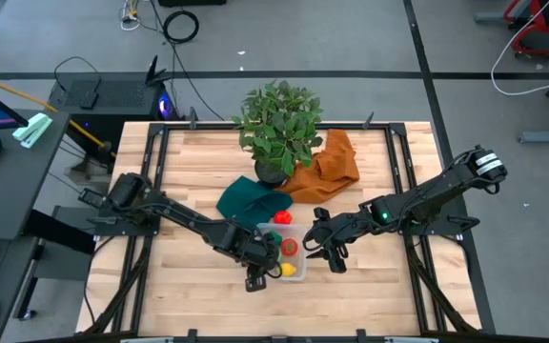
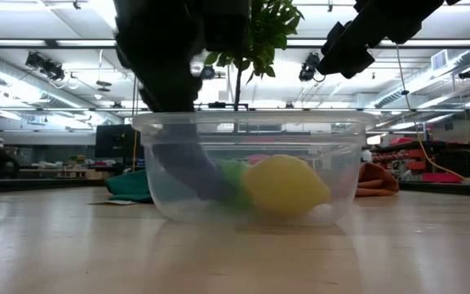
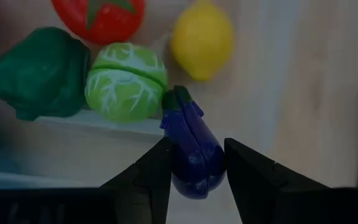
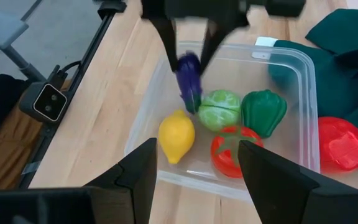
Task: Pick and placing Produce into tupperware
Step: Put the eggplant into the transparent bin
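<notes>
Tupperware (image 1: 285, 250) on wooden table (image 1: 189, 162) (workshop behind)

Red pepper (image 4: 342, 144) partly behind tupperware (image 4: 307, 93) wall.

In the tupperware (image 4: 307, 87) we list: lemon (image 4: 176, 135), cabbage (image 4: 218, 109), tomato (image 4: 236, 152), pepper (image 4: 264, 111). Eggplant (image 4: 189, 79) hangs above, between left gripper (image 4: 191, 37) fingers. Cloth (image 1: 251, 199) lies behind.

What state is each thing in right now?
Eggplant: gripped, lowered into the tupperware.
Left gripper: jaws shut on the eggplant.
Right gripper: open, empty, beside the tupperware.
Lemon, cabbage, green pepper, tomato: inside the tupperware.
Red pepper: outside it.
</notes>
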